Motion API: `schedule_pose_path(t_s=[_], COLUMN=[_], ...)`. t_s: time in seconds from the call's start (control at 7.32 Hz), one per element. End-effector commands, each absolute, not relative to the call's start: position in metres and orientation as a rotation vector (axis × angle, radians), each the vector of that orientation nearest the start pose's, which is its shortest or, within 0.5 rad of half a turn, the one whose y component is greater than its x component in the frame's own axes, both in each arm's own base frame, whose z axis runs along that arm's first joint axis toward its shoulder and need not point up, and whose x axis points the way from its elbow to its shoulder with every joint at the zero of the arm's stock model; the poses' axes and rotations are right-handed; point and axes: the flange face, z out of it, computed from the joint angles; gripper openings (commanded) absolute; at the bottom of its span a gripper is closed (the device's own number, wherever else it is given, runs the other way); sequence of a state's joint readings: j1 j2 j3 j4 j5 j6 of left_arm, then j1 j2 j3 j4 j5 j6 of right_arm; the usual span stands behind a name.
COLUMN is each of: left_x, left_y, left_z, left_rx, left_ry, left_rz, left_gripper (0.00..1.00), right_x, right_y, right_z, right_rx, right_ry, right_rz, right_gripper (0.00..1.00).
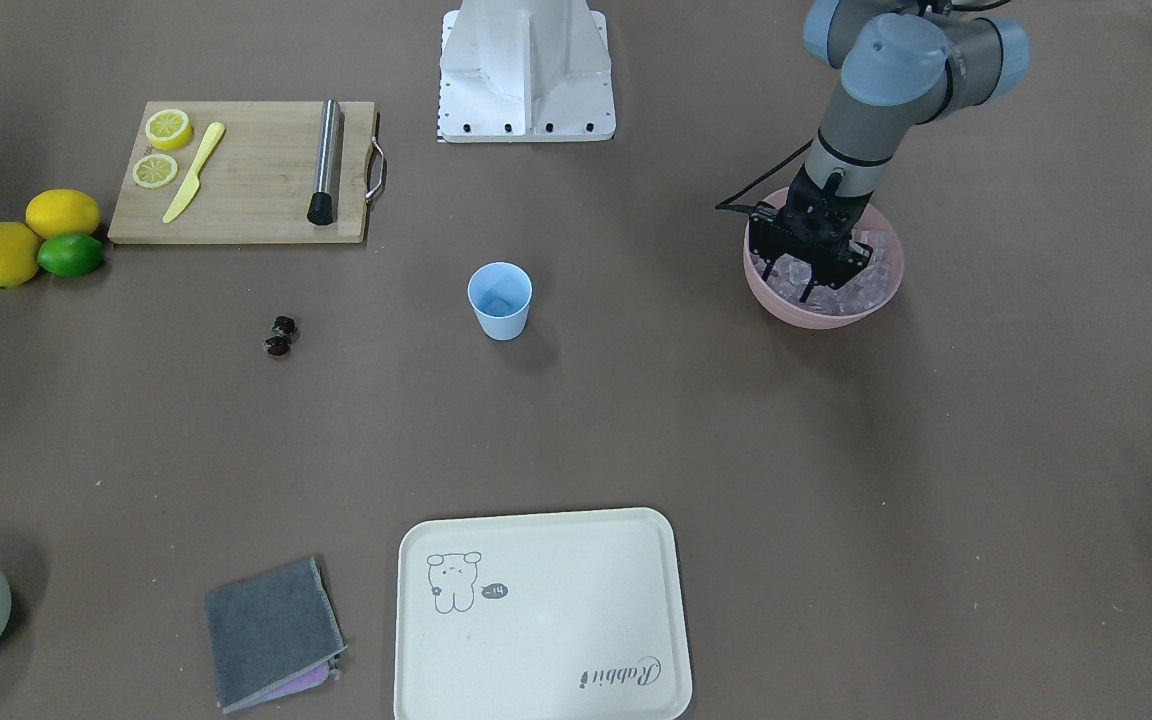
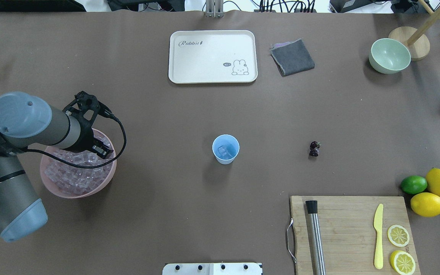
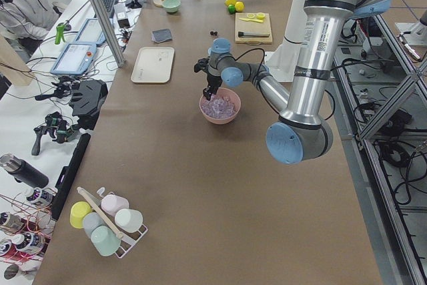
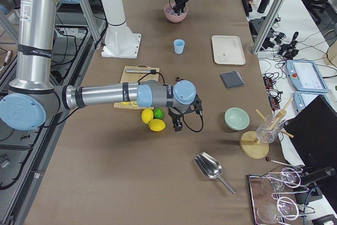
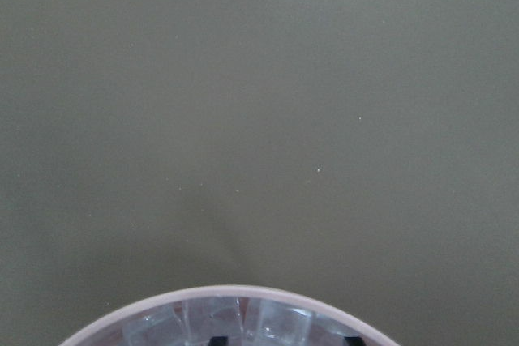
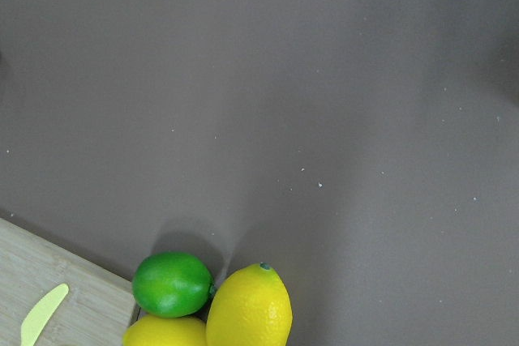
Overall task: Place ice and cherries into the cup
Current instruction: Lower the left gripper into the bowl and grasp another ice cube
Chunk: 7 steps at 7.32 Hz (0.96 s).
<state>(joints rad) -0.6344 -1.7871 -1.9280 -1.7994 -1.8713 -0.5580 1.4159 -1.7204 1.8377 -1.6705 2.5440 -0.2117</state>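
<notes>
The ice [image 2: 75, 172] fills a pink bowl [image 2: 64, 192] at the table's left end. My left gripper [image 2: 101, 149] reaches down into that heap. In the left wrist view its dark fingertips [image 5: 217, 340] stand partly apart among the cubes; it is half open and closing. The pale blue cup [image 2: 225, 149] stands upright at mid-table with one cube inside, well apart from the bowl. The dark cherries [image 2: 314, 148] lie on the table to the cup's right. My right gripper [image 4: 176, 125] shows in the exterior right view, above the lemons; I cannot tell its state.
A cutting board [image 2: 342, 221] carries a metal rod [image 2: 314, 236], a yellow knife [image 2: 378, 236] and lemon slices [image 2: 398, 235]. Two lemons and a lime [image 2: 413, 184] lie beside it. A cream tray [image 2: 212, 56], grey cloth [image 2: 292, 57] and green bowl [image 2: 389, 55] sit at the far side.
</notes>
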Motion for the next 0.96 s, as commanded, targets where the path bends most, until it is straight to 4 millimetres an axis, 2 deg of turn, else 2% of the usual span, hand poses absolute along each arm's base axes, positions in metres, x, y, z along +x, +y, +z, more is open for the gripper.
schedule_pose_path(t_s=[0.0, 0.27, 0.41, 0.55, 0.68, 0.82], left_x=[0.387, 0.38, 0.364, 0.351, 0.347, 0.37], left_y=[-0.418, -0.416, -0.416, -0.421, -0.43, -0.44], left_z=[0.355, 0.344, 0.328, 0.306, 0.274, 0.232], left_rx=[0.404, 0.419, 0.447, 0.48, 0.477, 0.435], left_ry=[0.76, 0.775, 0.796, 0.825, 0.893, 0.935], left_rz=[0.473, 0.47, 0.458, 0.443, 0.434, 0.349], left_gripper=[0.0, 0.0, 0.0, 0.0, 0.0, 0.0], right_x=[-0.016, -0.016, -0.016, -0.016, -0.016, -0.016], right_y=[-0.43, -0.43, -0.431, -0.431, -0.431, -0.431], right_z=[0.591, 0.591, 0.589, 0.589, 0.588, 0.587], right_rx=[0.046, 0.045, 0.048, 0.049, 0.05, 0.053], right_ry=[-0.979, -0.979, -0.979, -0.979, -0.979, -0.979], right_rz=[-0.347, -0.346, -0.347, -0.351, -0.35, -0.352], right_gripper=[1.0, 1.0, 1.0, 1.0, 1.0, 1.0])
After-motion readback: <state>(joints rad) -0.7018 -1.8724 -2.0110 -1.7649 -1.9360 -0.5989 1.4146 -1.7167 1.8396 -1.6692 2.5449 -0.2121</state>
